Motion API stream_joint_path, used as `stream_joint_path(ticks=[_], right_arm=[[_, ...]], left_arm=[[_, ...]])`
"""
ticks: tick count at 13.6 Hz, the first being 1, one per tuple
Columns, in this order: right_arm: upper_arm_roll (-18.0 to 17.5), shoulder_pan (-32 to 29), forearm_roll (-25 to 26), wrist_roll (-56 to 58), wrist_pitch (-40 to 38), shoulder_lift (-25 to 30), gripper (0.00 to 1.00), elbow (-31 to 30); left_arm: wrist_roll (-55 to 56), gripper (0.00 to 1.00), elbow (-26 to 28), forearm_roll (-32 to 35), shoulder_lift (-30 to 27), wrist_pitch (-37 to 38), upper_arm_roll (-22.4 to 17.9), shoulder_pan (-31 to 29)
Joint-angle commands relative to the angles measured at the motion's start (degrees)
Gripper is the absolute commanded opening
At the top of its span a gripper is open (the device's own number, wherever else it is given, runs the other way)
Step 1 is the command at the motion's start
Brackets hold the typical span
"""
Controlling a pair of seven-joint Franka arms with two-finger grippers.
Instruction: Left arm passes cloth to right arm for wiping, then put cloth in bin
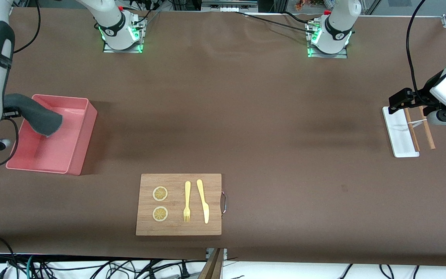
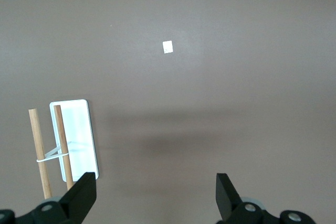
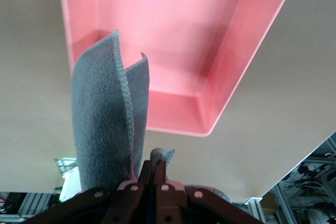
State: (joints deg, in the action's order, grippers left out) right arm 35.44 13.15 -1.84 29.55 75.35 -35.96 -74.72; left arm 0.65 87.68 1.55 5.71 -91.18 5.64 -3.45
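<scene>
Dangling the cloth (image 1: pixel 37 114) from the clamped right gripper (image 3: pixel 152 174) directly over the bin (image 1: pixel 76 155), long axis hanging downward; left gripper (image 2: pixel 155 195) spread wide, empty, waiting over the white tray (image 1: pixel 395 133).

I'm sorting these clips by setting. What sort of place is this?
Most likely a robotics lab bench made up as a kitchen scene: two bolted-down arms, loose cables along the table edge, and props: a wooden board with cutlery, and a pink bin.
</scene>
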Motion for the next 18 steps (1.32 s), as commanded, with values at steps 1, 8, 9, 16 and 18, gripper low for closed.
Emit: stream_joint_path(ticks=[1,8,9,16,18], right_arm=[[-0.28,-1.20,0.43,2.27,5.75,-2.18,0.00,-2.69],[-0.90,-1.11,-2.73,1.57,11.48,-4.38,1.00,-5.87],[-0.98,-1.02,-2.82,1.39,11.49,-4.12,1.00,-5.44],[-0.98,-0.41,-5.63,1.39,7.64,0.97,1.00,2.11],[-0.81,0.38,-5.98,1.13,2.81,1.07,1.00,5.80]], left_arm=[[-0.57,1.00,-1.72,-0.32,0.70,1.18,0.07,-0.24],[-0.57,1.00,-1.72,-0.23,0.70,1.18,0.07,-0.24],[-0.48,1.00,-1.72,-0.23,0.70,1.18,0.07,-0.24],[-0.48,1.00,-1.72,-0.23,0.70,1.18,0.07,-0.24],[-0.57,1.00,-1.72,-0.23,0.70,1.27,0.07,-0.24]])
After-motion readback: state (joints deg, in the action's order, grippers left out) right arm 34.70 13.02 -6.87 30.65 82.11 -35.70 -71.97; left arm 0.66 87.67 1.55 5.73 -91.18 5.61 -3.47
